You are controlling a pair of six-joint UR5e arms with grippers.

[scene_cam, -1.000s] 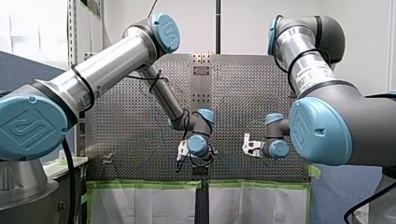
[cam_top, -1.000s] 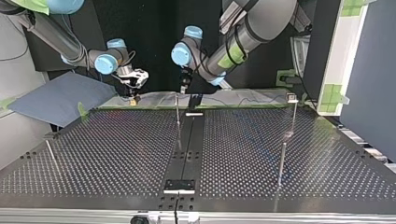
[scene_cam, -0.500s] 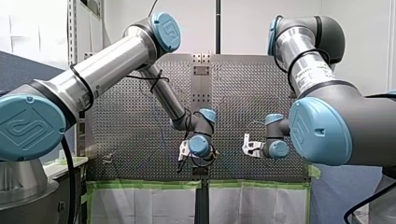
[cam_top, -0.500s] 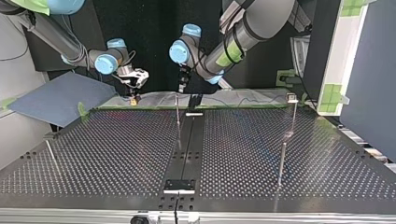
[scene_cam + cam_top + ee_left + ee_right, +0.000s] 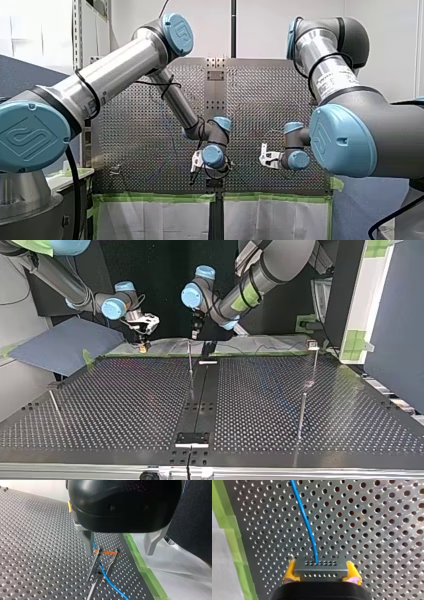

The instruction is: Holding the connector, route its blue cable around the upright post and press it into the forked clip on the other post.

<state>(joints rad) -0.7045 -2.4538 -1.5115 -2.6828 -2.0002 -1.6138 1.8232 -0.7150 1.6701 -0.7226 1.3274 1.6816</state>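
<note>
Right gripper (image 5: 321, 573) pinches the connector (image 5: 321, 566); left gripper (image 5: 119, 552) hangs above forked clip (image 5: 93, 567).

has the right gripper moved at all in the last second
No. In the top view my right gripper hangs at the same spot over the green tape along the panel's lower edge.

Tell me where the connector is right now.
In the right wrist view, the connector is clamped between the yellow pads of my right gripper, in front of the upright perforated panel near its green tape; the blue cable runs ahead from it.
</note>
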